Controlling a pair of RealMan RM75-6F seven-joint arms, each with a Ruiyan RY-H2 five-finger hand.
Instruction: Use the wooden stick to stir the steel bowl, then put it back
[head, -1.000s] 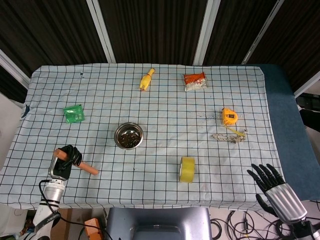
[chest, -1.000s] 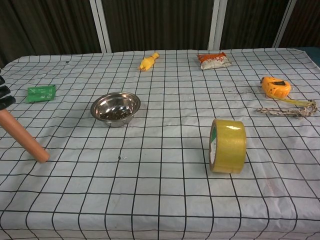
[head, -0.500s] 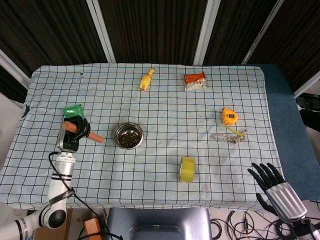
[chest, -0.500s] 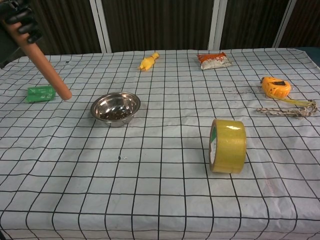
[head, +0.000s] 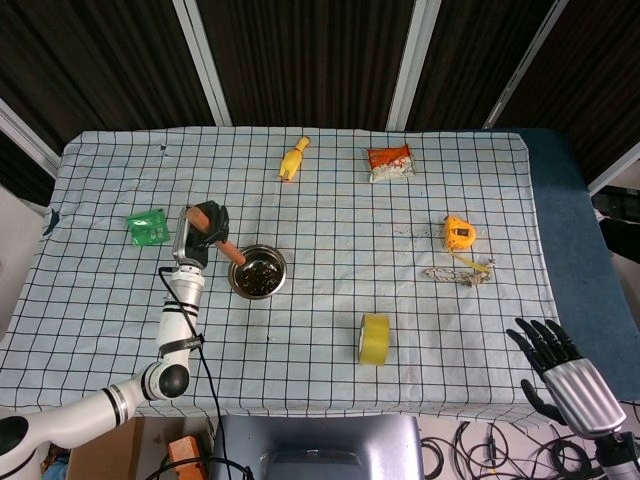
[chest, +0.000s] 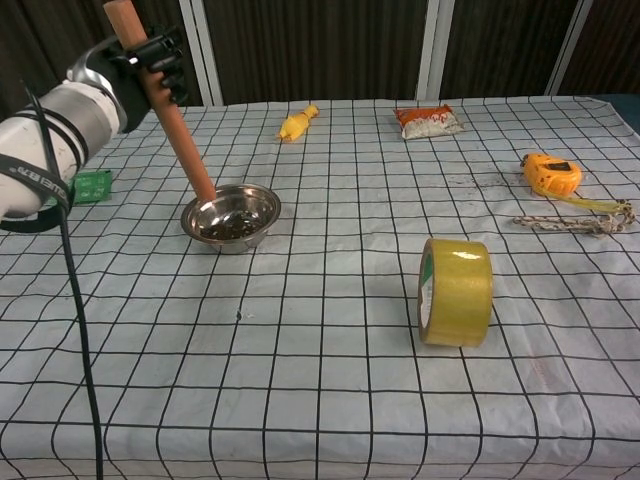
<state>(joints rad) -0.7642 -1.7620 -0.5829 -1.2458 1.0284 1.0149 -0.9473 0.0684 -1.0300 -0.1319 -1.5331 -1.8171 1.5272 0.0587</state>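
My left hand (head: 203, 232) (chest: 145, 62) grips the wooden stick (chest: 176, 130) (head: 224, 247) near its upper end, just left of the steel bowl (head: 259, 272) (chest: 232, 215). The stick slants down to the right, and its lower tip reaches the bowl's left rim. Dark bits lie in the bowl. My right hand (head: 562, 371) hangs off the table's near right corner, fingers spread and holding nothing; only the head view shows it.
A yellow tape roll (head: 374, 338) (chest: 455, 291) stands upright right of the bowl, nearer the front. A green packet (head: 147, 227) (chest: 90, 185) lies left. A yellow toy (head: 293, 159), a snack bag (head: 389, 162), an orange tape measure (head: 459, 233) and a rope piece (head: 457, 275) lie farther off.
My left hand has carried the stick up from the table's near left area and rightward, bringing its tip to the bowl's left rim. The right hand has barely moved.
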